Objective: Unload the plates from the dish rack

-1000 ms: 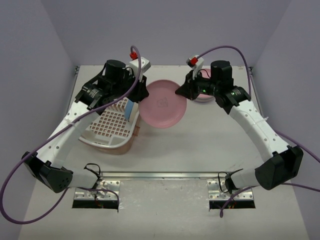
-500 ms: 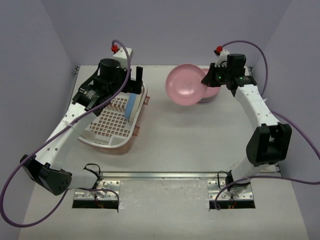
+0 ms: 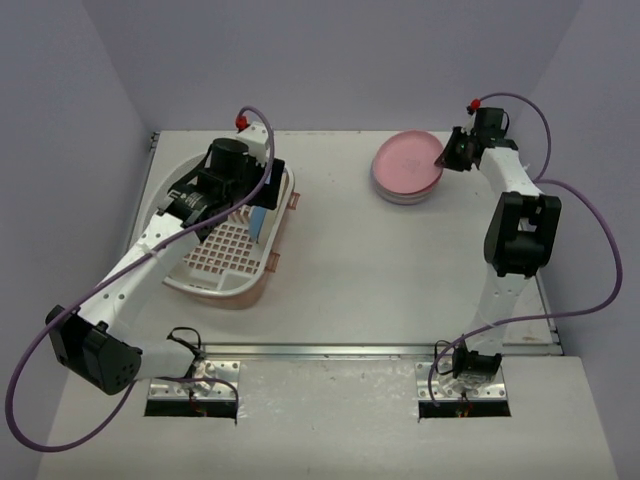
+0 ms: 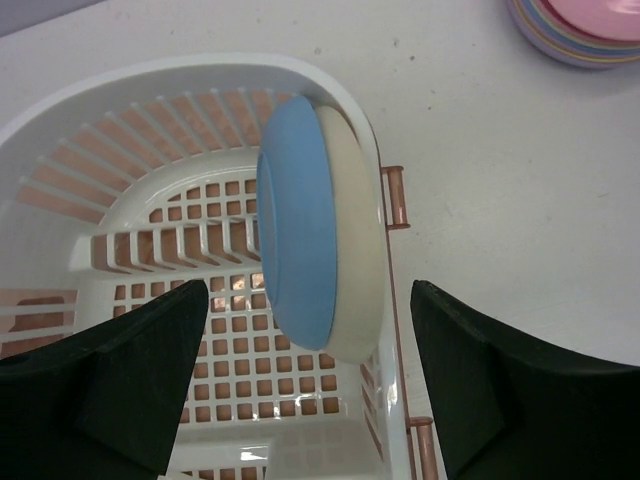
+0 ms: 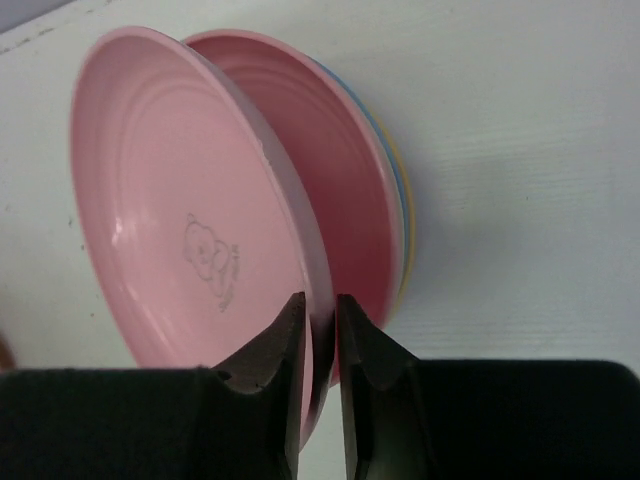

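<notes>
Two plates to go. Bench (image 3: 400, 280): dish rack (image 3: 222, 255) far left, stack (image 5: 395, 200) of unloaded plates far right, well apart.

Both remaining plates stand on edge against the rack's right wall, blue plate (image 4: 295, 230) nested against the cream plate (image 4: 358, 250), which touches the wall.

Pink plate (image 5: 190, 220) sits on top of the stack, tilted off it on one side.

Left gripper (image 4: 308, 290) hangs above the rack, jaws spread wide with nothing in them. They straddle the blue/cream pair from above.

Right gripper (image 5: 320, 300) is pinched onto the pink plate's rim, one finger on each face. The grip looks light (could be about to let go, can't be sure).

Handling, my read: thin moulded plastic, so light and stiff, not fragile, but smooth and likely slippery. Grab at the top rim, one finger per face. The blue one is the accessible one. Risk is that the spread jaws take both plates at once, since there's barely any gap between them. The finger needs to go between blue and cream.
</notes>
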You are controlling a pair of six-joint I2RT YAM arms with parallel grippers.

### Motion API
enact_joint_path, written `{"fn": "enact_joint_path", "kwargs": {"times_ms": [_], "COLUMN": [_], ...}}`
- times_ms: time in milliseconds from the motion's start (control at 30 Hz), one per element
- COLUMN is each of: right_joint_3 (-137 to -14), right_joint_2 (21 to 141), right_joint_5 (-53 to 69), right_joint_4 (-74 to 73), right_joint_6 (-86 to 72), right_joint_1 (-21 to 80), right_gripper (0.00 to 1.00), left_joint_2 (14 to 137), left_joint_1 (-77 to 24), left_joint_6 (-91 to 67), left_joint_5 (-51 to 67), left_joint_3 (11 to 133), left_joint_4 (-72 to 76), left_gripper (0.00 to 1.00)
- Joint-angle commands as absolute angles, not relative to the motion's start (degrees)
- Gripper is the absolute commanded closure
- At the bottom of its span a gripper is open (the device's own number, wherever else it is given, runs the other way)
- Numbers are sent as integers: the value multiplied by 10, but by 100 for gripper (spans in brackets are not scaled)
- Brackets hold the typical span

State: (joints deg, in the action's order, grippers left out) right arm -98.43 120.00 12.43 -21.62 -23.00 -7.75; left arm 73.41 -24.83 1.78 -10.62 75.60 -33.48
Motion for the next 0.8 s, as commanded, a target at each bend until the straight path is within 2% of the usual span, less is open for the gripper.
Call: {"fn": "enact_joint_path", "kwargs": {"times_ms": [0,33,67,133,167,533,767], "right_joint_3": [-1022,-1022,-1023,-1024,-1024,-959,-915], "right_joint_2": [1210,1211,1210,1207,1204,1085,1007], "right_joint_5": [104,101,97,96,97,160,214], "right_joint_4": [-207,-208,-210,-215,-218,-224,-221], "right_joint_6": [-225,-223,-222,-219,-219,-225,-252], "right_joint_1": [-79,-79,-80,-80,-80,-79,-79], "right_gripper": [50,38,18,6,3,1,1], "left_joint_2": [734,734,734,734,733,713,774], "left_joint_1": [-251,-251,-251,-251,-251,-253,-255], "left_joint_6": [19,17,18,25,29,26,10], "left_joint_5": [-167,-179,-184,-189,-188,-103,-126], "left_joint_3": [735,726,719,699,690,622,631], "left_joint_4": [-316,-316,-316,-319,-320,-327,-298], "left_gripper": [23,24,25,27,27,29,29]}}
